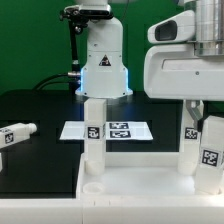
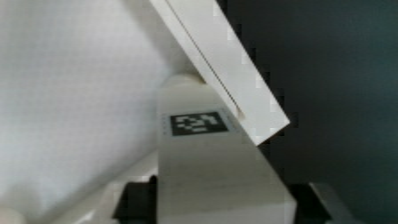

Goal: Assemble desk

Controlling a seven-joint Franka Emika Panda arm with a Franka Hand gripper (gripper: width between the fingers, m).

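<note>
The white tabletop (image 1: 135, 195) lies at the front, and its flat face and edge also show in the wrist view (image 2: 71, 100). One tagged white leg (image 1: 93, 140) stands upright in its corner on the exterior view's left. A second leg (image 1: 189, 145) stands upright at the exterior view's right. My gripper (image 1: 205, 114) is shut on a third leg (image 1: 211, 155) and holds it slightly tilted at the tabletop's right corner. In the wrist view this leg (image 2: 210, 165) fills the gap between my dark fingers (image 2: 135, 203), its tag facing the camera. A fourth leg (image 1: 16, 133) lies loose on the black table.
The marker board (image 1: 112, 130) lies on the black table behind the tabletop, in front of the arm's white base (image 1: 103, 65). A round socket (image 1: 92, 185) shows on the tabletop below the left leg. A green wall stands at the back.
</note>
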